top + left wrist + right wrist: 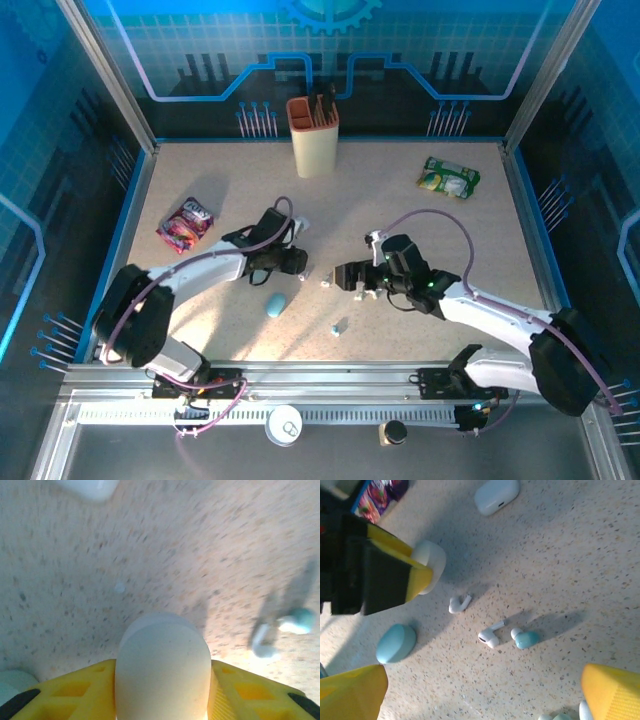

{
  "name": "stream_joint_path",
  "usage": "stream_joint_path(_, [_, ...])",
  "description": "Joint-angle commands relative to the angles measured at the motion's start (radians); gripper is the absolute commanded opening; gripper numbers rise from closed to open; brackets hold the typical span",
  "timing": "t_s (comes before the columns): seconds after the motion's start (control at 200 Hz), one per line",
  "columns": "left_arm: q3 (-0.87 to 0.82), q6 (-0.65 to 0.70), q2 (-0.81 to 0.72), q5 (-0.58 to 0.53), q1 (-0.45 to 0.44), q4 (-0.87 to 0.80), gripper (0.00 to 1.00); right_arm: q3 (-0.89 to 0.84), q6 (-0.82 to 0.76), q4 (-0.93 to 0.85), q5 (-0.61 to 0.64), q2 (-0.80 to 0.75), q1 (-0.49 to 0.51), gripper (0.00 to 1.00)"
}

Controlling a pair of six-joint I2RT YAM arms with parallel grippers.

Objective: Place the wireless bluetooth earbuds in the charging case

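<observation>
Your left end effector (162, 682) clamps the cream case (162, 650); right end effector (482, 692) gapes wide, empty, over loose earbuds (490, 635). Likely next step: bring the right end effector to the held case and open its lid.

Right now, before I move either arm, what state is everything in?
left gripper: shut on cream case
right gripper: open, empty
cream case: held, looks closed
pale blue case: closed, on table
white case: closed, on table
white earbuds: loose on table
pale blue earbud: loose on table
</observation>
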Motion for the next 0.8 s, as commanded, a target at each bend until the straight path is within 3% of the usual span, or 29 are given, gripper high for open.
stream_joint_path(0.0, [-0.047,0.135,-0.052,0.123,-0.010,0.173,0.46,0.017,0.105,-0.015,-0.135,-0.019,-0.061,0.98])
stream_joint_path(0.16, [-0.119,0.198,-0.115,0.365,-0.014,0.406,0.46,0.099,0.164,-0.051,-0.272,-0.004,-0.102,0.96])
stream_joint_path(0.31, [-0.182,0.243,-0.145,0.472,-0.019,0.552,0.44,0.159,0.216,-0.088,-0.357,0.024,-0.135,0.92])
stream_joint_path(0.575, [-0.203,0.355,-0.166,0.551,-0.052,0.584,0.46,0.245,0.212,-0.152,-0.459,0.103,-0.146,0.76])
stream_joint_path(0.795, [-0.187,0.383,-0.152,0.546,-0.066,0.581,0.46,0.252,0.212,-0.151,-0.498,0.149,-0.137,0.61])
